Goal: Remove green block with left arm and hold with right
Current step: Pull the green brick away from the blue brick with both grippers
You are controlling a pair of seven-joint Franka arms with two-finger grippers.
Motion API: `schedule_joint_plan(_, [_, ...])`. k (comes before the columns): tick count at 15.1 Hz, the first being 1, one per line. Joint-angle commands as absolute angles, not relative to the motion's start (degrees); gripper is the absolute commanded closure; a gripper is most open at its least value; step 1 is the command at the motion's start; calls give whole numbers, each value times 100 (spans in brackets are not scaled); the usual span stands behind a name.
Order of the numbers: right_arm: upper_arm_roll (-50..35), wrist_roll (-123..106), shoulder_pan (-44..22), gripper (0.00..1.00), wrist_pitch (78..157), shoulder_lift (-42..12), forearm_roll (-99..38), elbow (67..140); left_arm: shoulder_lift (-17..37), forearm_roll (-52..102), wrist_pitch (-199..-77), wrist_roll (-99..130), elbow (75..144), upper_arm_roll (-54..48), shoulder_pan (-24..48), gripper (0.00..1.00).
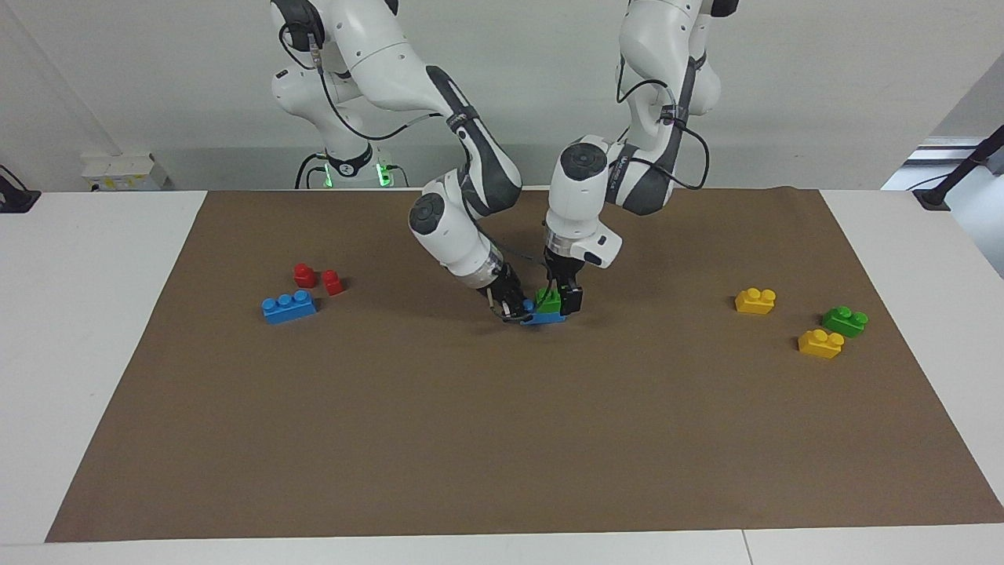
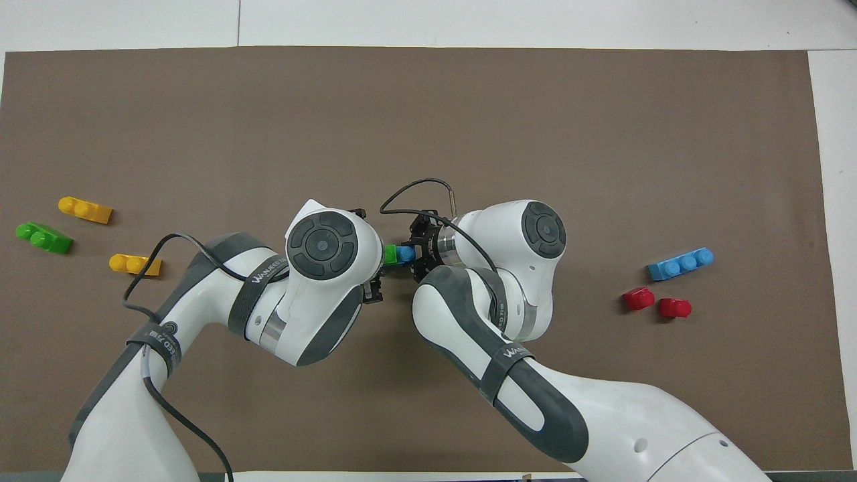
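The lime-green block [image 1: 547, 299] sits on one end of a blue brick [image 1: 545, 317] in the middle of the brown mat. My left gripper [image 1: 559, 304] comes straight down and is open near the green block. My right gripper [image 1: 515, 311] reaches in at a slant from the right arm's end and is shut on the other end of the blue brick. In the overhead view only a sliver of the green block [image 2: 390, 254] and the blue brick [image 2: 404, 254] shows between the two hands, and the left fingertips are hidden under the hand.
A long blue brick [image 1: 289, 306] and two red bricks [image 1: 318, 278] lie toward the right arm's end. Two yellow bricks [image 1: 755, 300] [image 1: 820, 344] and a darker green brick [image 1: 845, 320] lie toward the left arm's end. The brown mat [image 1: 502, 439] covers the table.
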State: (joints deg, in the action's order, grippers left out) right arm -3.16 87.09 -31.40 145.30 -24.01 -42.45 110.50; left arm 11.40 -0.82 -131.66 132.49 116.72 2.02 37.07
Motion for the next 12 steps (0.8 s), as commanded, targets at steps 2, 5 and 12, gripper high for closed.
schedule_joint_plan(2, [-308,8517,-3164,100,14695,-2408,-4412,11109,1125,-272,-13245,13368,11725,255,3771,3])
schedule_joint_plan(5, [-308,8517,-3164,100,14704,-2408,-4412,11101,1125,-421,-13254,13359,11742,264,3823,46])
schedule_joint_plan(12, [-308,8517,-3164,100,14774,-2417,-4412,11092,1108,-598,-13245,13289,11725,237,3823,100])
